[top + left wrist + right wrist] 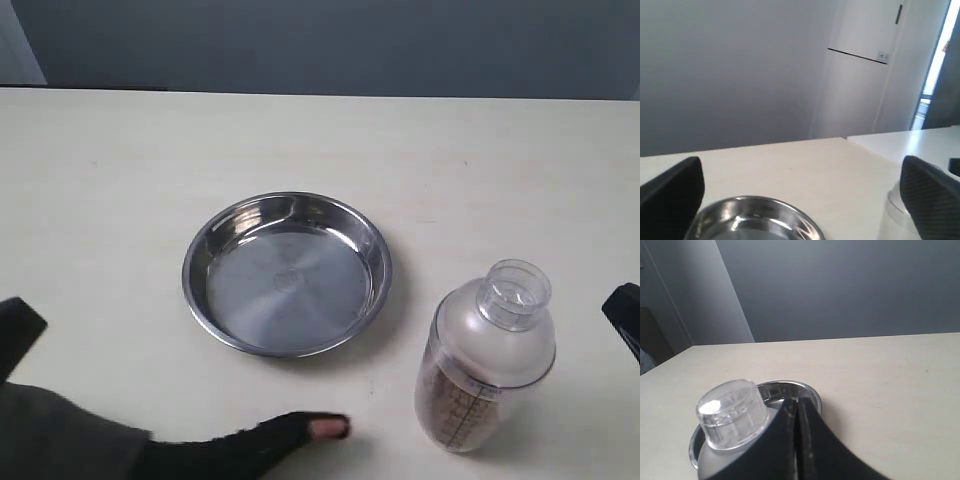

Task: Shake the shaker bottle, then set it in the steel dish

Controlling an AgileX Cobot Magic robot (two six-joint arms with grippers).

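Note:
The steel dish (285, 280) lies empty near the table's middle. To its right the shaker bottle (488, 360) stands upright on the table, clear cap on top and brown granules in its base. My right gripper (796, 405) is shut with nothing between its fingers, just to the right of the bottle's cap (732, 412), with the dish rim (810, 389) beyond; only a black tip (626, 318) shows at the exterior view's right edge. My left gripper (801, 169) is open wide, looking over the dish (757, 215), and the bottle's shoulder (895, 212) sits by one finger (930, 200).
A person's hand in a dark glove (230, 448), one bare fingertip showing, rests on the table's near edge below the dish. The cream table (120, 170) runs back to a grey wall. A white cabinet (865, 75) stands behind.

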